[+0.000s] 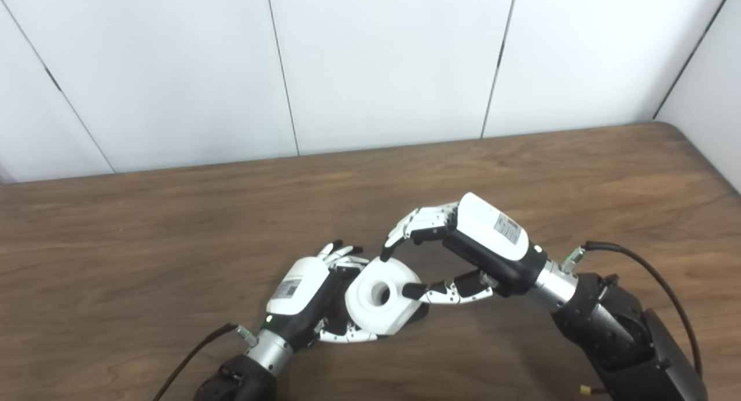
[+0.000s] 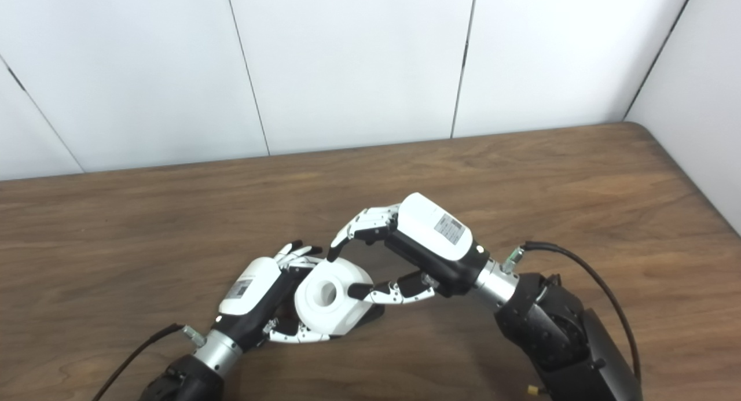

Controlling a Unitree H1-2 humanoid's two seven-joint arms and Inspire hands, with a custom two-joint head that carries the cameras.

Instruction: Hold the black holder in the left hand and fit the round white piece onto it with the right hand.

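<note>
The round white piece (image 1: 379, 297) with a centre hole sits low in the middle of the table, tilted up toward me. My left hand (image 1: 304, 294) cups it from the left, with fingers above and thumb below it. Only a dark sliver of the black holder (image 1: 424, 312) shows under the piece's right edge; the rest is hidden behind the piece. My right hand (image 1: 463, 239) reaches in from the right. Its fingertips (image 1: 386, 251) rest on the piece's top rim and its thumb presses the right side, pinching the piece.
The brown wooden table (image 1: 173, 227) runs back to a white panelled wall (image 1: 376, 59). Its right edge meets another wall at the far right. Black cables trail from both wrists near the bottom edge.
</note>
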